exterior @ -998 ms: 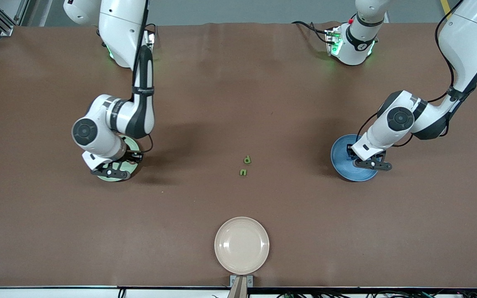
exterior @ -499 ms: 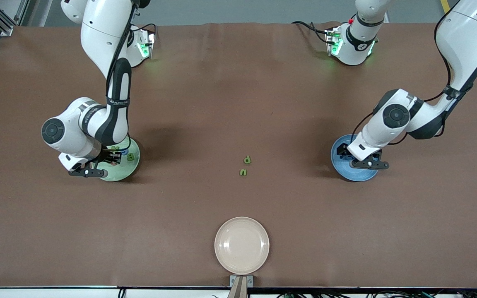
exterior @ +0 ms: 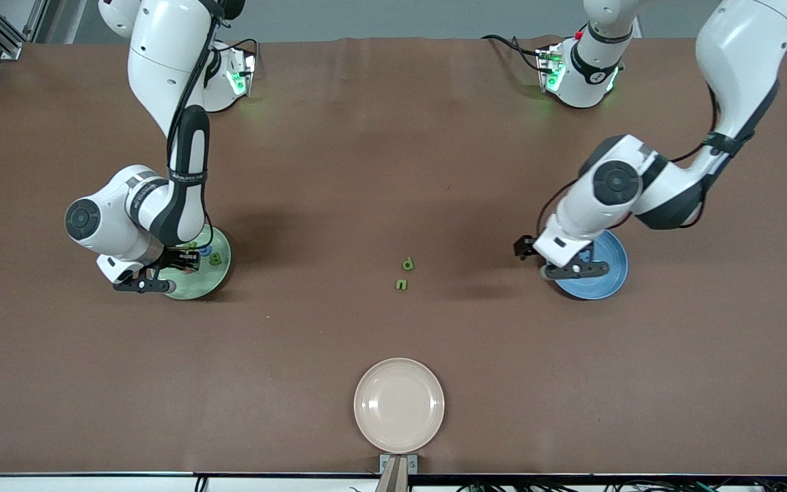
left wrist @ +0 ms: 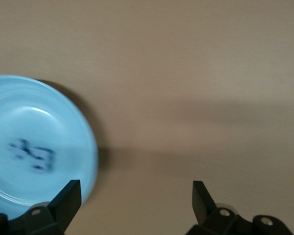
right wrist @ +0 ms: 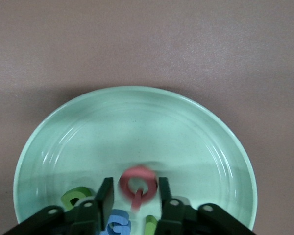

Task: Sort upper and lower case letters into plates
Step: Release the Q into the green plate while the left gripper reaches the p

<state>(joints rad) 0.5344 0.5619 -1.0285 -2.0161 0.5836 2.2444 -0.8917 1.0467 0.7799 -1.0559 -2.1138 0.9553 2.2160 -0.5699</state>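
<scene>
We see the pink-red chunky letter Q (right wrist: 137, 185) right between the fingers of the right gripper (right wrist: 134, 196), over the pale green round plate (right wrist: 78, 142). The jaws stand partly apart around the Q with thin gaps at the sides, and the letter looks smeared, so we cannot tell if it is gripped or loose. In the same plate, close under this gripper, lie a green letter piece (right wrist: 74, 198), a blue letter piece (right wrist: 118, 223) and the end of another green piece (right wrist: 150, 224); which letters they are we cannot read from the right wrist view. From the front, the right gripper (exterior: 161, 268) sits over the green plate (exterior: 219, 273) at the right arm's end of the table, with a green B (exterior: 215, 259) and a blue letter (exterior: 205, 250) showing beside it.

The left gripper (left wrist: 137, 198) is wide open and holds nothing; it hangs over bare brown table (exterior: 393, 171) just beside the rim of the blue round plate (left wrist: 78, 127). Two dark blue letter pieces (left wrist: 33, 155) lie together in that plate, too blurred to read. In the front view the left gripper (exterior: 537, 258) is at the blue plate's (exterior: 609, 273) edge toward the table's middle.

Well apart from both grippers, between the two plates, a small green letter d (exterior: 408, 263) and a small green letter n (exterior: 402, 284) lie side by side on the table, n nearer the front camera. A cream-beige round plate (exterior: 399, 405) sits by the table's front edge with nothing in it.
</scene>
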